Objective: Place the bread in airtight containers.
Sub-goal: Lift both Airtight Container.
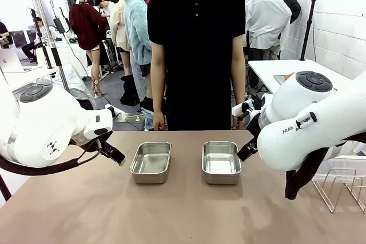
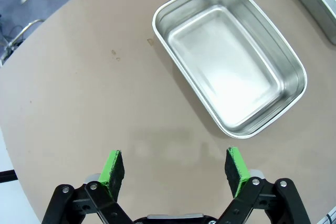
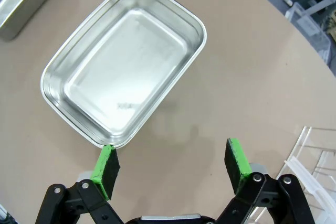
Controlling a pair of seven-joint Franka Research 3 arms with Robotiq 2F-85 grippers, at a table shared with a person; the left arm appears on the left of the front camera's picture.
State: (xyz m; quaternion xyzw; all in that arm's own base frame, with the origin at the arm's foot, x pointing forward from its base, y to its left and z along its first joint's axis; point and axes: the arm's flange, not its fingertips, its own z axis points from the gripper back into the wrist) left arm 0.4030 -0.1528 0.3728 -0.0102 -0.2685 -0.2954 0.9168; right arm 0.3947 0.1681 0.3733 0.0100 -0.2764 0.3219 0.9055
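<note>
Both white robot arms fill the near sides of the front view: the left arm [image 1: 46, 127] comes in from the left and the right arm [image 1: 314, 121] from the right, each bent inward over the brown table [image 1: 183, 215]. At the far side of the table a person in a black shirt [image 1: 197, 50] stands upright, arms hanging down.

On the right, on the table, there is a white wire rack [image 1: 343, 190].

Near the middle of the table two stainless-steel containers lie side by side, a little apart, long sides toward each other. The left container [image 1: 151, 162] and the right container [image 1: 221, 162] have no lids on, and their shiny bottoms are in full sight.

The left gripper [image 2: 176, 163] hangs over bare table just left of the left container, its green pads spread wide with nothing between them. The right gripper [image 3: 173, 163] hangs at the right side of the right container, also spread wide and holding nothing. In its wrist view one pad lies over the near corner of the container rim; whether it touches I cannot tell.
</note>
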